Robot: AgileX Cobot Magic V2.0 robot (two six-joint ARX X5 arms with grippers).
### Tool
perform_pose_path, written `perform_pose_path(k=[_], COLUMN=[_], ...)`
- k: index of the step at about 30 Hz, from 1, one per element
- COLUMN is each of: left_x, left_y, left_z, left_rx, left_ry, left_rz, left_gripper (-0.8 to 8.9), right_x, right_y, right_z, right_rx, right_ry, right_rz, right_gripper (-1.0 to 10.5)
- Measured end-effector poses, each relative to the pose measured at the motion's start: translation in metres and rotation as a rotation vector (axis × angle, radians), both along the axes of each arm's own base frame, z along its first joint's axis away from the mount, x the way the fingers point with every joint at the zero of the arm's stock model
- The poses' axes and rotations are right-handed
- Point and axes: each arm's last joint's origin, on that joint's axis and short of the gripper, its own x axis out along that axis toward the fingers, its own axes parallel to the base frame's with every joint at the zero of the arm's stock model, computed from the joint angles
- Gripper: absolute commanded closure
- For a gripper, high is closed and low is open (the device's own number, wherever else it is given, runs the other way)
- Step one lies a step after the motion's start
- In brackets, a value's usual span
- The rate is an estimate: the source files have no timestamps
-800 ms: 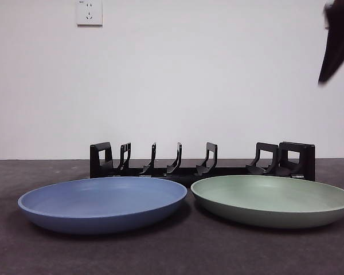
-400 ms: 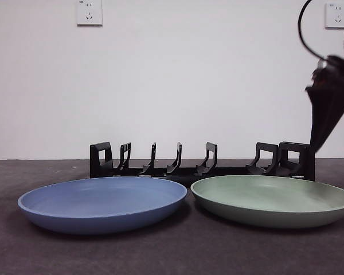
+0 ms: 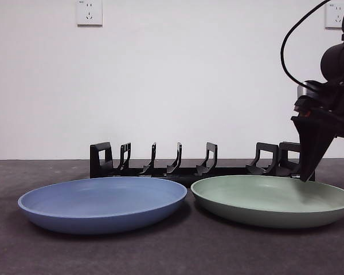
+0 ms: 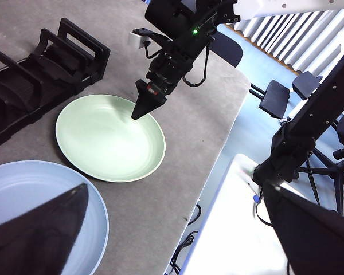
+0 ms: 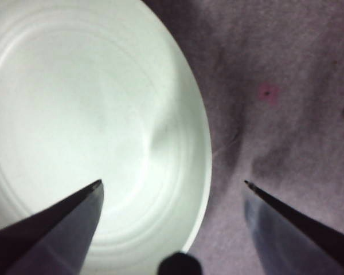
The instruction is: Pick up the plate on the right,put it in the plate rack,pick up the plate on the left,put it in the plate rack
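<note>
Right claw (image 3: 305,177) hung spread astride the green plate's (image 3: 272,200) rim near the worktop's (image 3: 172,252) right edge; left claw (image 4: 178,229) spread, waiting. Plate rack (image 3: 202,162) behind. No legible writing.

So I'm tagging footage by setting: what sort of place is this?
Probably a robotics lab or office test bench: a grey felt-covered table, office chairs beside it, and a bare white wall with power sockets.
</note>
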Motion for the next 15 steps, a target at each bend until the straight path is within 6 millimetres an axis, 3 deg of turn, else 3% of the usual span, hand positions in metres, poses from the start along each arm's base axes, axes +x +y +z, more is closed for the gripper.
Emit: perform_pose_path(k=[3,6,10,15], left_x=[0.0000,0.0000,0.0001,0.0006], left_y=[0.0000,0.0000,0.0000,-0.0002], left_z=[0.0000,0.0000,0.0000,-0.0003], left_rx=[0.000,0.000,0.000,0.001], left_ry=[0.000,0.000,0.000,0.002], left_rz=[0.000,0.000,0.000,0.000], left_gripper=[2.18,2.19,2.18,2.18], right_x=[0.0013,0.0025,0.0031,0.0048], right_y=[0.0004,0.0005,0.0016,0.0017], right_z=[-0.0031,-0.0063,-0.0081,-0.0079], right_rx=[0.000,-0.001,-0.001,-0.003], right_ry=[0.010,0.017,0.022,0.004], right_rz=[-0.009,-0.010,-0.009,-0.011], right_gripper=[7.7,7.7,8.9,9.3])
